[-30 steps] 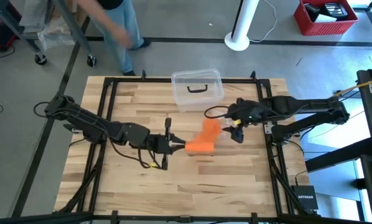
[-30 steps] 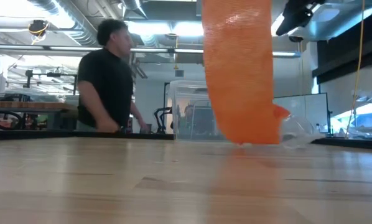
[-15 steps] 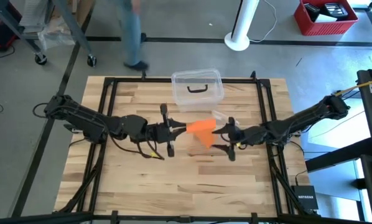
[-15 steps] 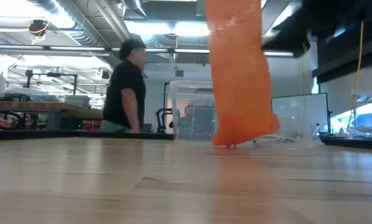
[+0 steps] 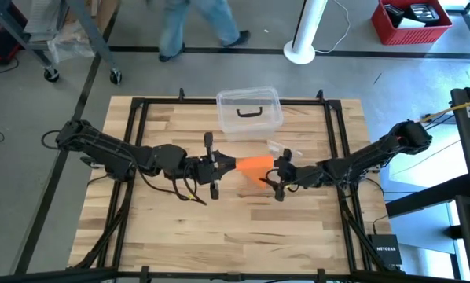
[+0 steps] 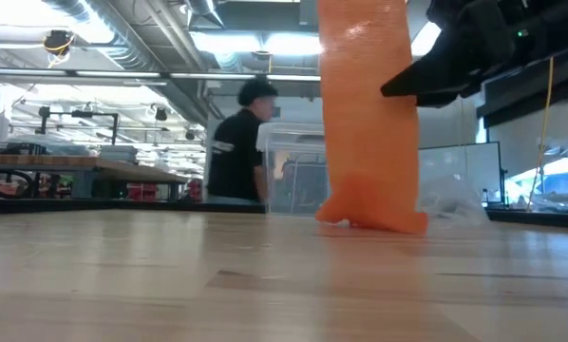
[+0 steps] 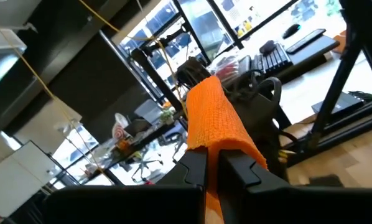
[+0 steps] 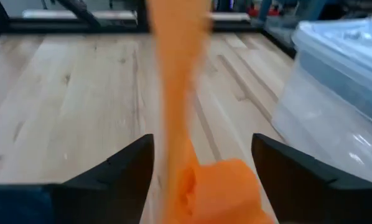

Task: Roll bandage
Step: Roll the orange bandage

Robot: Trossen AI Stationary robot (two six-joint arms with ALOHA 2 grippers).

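The orange bandage (image 5: 255, 163) hangs as a narrow strip (image 6: 365, 104) from my left gripper (image 5: 229, 165) at the middle of the table. Its bunched lower end (image 6: 371, 214) rests on the wood. My left gripper is shut on its upper end. My right gripper (image 5: 273, 181) is low on the strip's right side and stands open. In the right wrist view its fingers (image 8: 108, 177) are on either side of the hanging strip (image 8: 173, 93) and the bunched end (image 8: 220, 186), apart from both. My left gripper pinches the bandage's upper end (image 7: 214, 146) between its two shut fingers. The fingers come about level from the table's left. A short stub of cloth (image 7: 208, 112) sticks out past them. The rest hangs down with its lower end on the table.
A clear plastic box with a black handle (image 5: 249, 110) stands at the far middle of the table, close behind the bandage (image 8: 341, 81). A small clear wrapper (image 5: 280, 148) lies beside it. A person walks past beyond the far edge (image 6: 238, 147).
My right gripper has come down from just right of the table's middle toward the bandage's lower end, tipping from steeply downward to nearly level. My left gripper has risen a little and rolled. The bandage, earlier a wide slanting band, now hangs narrower. The person has walked rightward.
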